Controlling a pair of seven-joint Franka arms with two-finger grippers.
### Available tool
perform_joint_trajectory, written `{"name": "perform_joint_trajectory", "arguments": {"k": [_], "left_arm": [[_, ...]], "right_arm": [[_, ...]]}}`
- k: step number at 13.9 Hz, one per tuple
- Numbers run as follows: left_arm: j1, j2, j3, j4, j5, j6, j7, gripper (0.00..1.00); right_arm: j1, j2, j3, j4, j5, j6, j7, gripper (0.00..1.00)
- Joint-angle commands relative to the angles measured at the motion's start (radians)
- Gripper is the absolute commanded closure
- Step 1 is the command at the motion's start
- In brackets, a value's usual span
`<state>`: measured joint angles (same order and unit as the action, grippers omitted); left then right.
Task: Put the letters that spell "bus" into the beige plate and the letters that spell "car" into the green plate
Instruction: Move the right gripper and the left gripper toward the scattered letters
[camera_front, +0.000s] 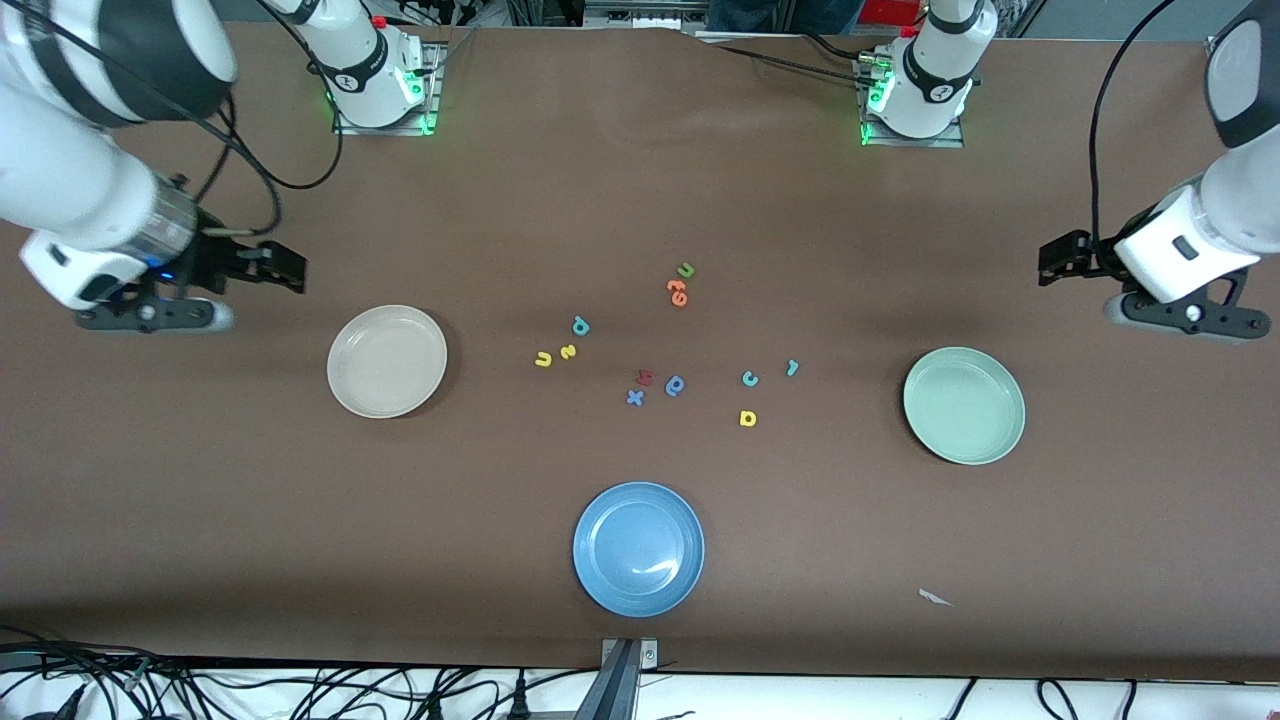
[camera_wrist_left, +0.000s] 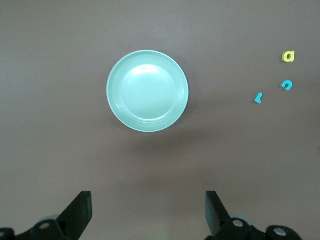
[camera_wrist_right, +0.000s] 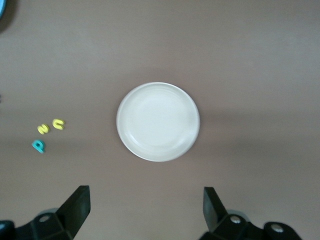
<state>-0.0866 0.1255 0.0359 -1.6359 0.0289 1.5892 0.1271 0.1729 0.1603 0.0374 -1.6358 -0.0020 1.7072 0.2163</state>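
Observation:
The beige plate (camera_front: 387, 361) (camera_wrist_right: 158, 121) lies toward the right arm's end of the table, bare inside. The green plate (camera_front: 964, 405) (camera_wrist_left: 147, 91) lies toward the left arm's end, also bare. Between them sit the teal "b" (camera_front: 581, 325) (camera_wrist_right: 38, 145), yellow "u" (camera_front: 543, 360) (camera_wrist_right: 58, 124) and yellow "s" (camera_front: 568, 351) (camera_wrist_right: 44, 129) in one cluster. The teal "c" (camera_front: 749, 378) (camera_wrist_left: 287, 85), teal "r" (camera_front: 792, 367) (camera_wrist_left: 258, 97) and yellow "a" (camera_front: 747, 418) (camera_wrist_left: 288, 56) form another. My right gripper (camera_front: 290, 268) (camera_wrist_right: 146, 207) hangs open over bare table beside the beige plate. My left gripper (camera_front: 1052, 260) (camera_wrist_left: 148, 210) hangs open over bare table beside the green plate.
A blue plate (camera_front: 638, 548) lies near the front edge. Mid-table are a green "u" (camera_front: 686, 270), orange letters (camera_front: 678, 292), a red letter (camera_front: 644, 376), a blue "x" (camera_front: 634, 397) and a blue looped letter (camera_front: 675, 385). A white scrap (camera_front: 934, 597) lies near the front.

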Motion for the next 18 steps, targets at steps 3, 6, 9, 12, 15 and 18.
{"name": "perform_joint_trajectory", "arguments": {"k": [3, 6, 9, 12, 15, 18], "left_arm": [[-0.100, 0.129, -0.025, 0.001, -0.046, 0.118, -0.122, 0.00], [-0.183, 0.200, -0.025, -0.040, -0.079, 0.282, -0.190, 0.00], [-0.243, 0.221, -0.033, -0.178, -0.080, 0.513, -0.250, 0.00], [-0.291, 0.246, -0.033, -0.290, -0.078, 0.714, -0.309, 0.00], [-0.327, 0.316, -0.033, -0.349, -0.073, 0.888, -0.369, 0.00], [-0.361, 0.371, -0.033, -0.404, -0.067, 1.035, -0.414, 0.00]], "right_arm": [[0.109, 0.149, -0.007, 0.005, 0.011, 0.149, 0.233, 0.00], [0.180, 0.226, -0.007, 0.004, 0.011, 0.209, 0.401, 0.01], [0.236, 0.320, -0.007, 0.001, 0.011, 0.325, 0.628, 0.06], [0.284, 0.372, -0.007, -0.001, 0.011, 0.379, 0.823, 0.13], [0.327, 0.401, -0.007, -0.071, 0.011, 0.492, 1.004, 0.30], [0.358, 0.426, -0.008, -0.128, 0.011, 0.583, 1.061, 0.44]]}}
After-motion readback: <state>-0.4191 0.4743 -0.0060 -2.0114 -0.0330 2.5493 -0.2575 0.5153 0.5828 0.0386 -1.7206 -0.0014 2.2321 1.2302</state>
